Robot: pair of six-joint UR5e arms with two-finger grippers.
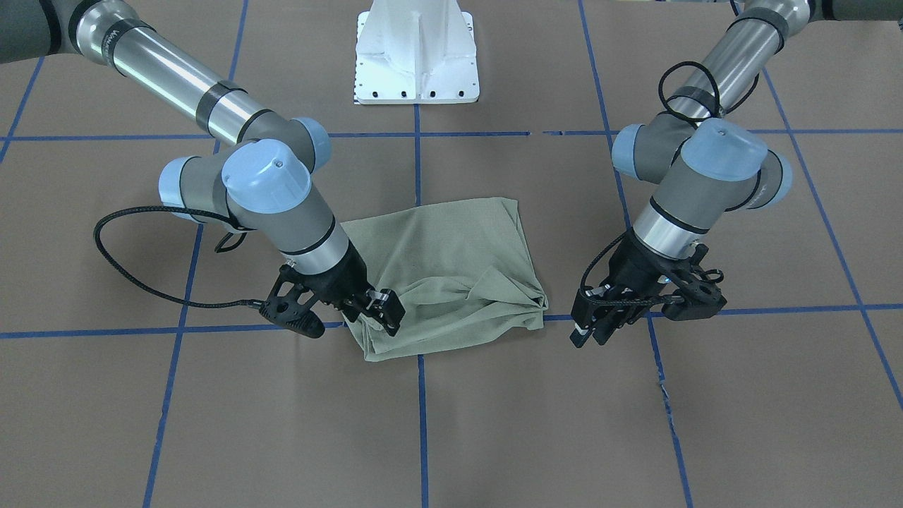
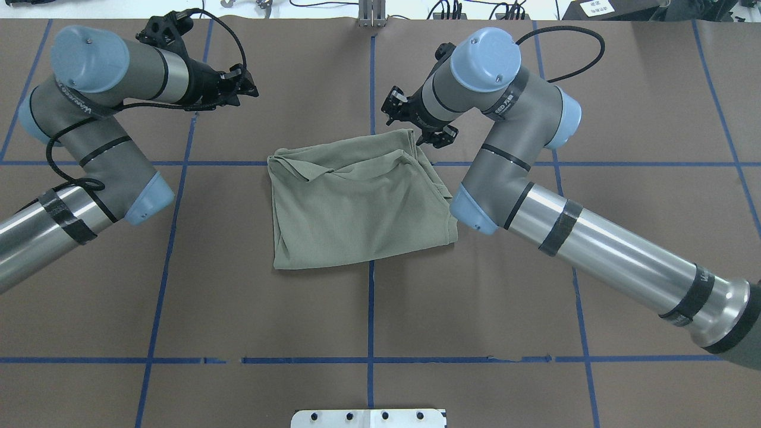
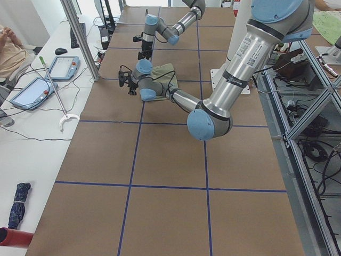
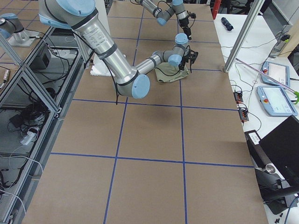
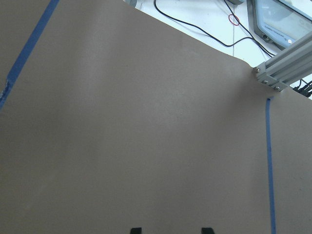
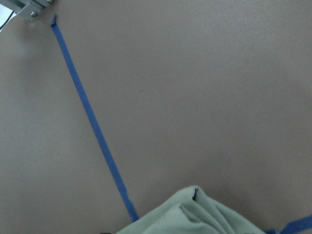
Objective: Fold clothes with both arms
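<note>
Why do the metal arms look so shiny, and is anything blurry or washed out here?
Front-facing view: white glare streaks the right arm's silver tube. Overhead view: even light, and the sage-green knit shirt is crisp. Left wrist view: the pale area past the brown table is washed out.

The shirt (image 2: 357, 202) lay on the counter (image 2: 238, 309) near its middle, in front of the pedestal (image 1: 416, 56). The right pincer (image 2: 416, 122) was at the shirt's far right corner. The left pincer (image 2: 244, 89) hung over bare counter, well apart from the shirt, beyond its far left corner.
</note>
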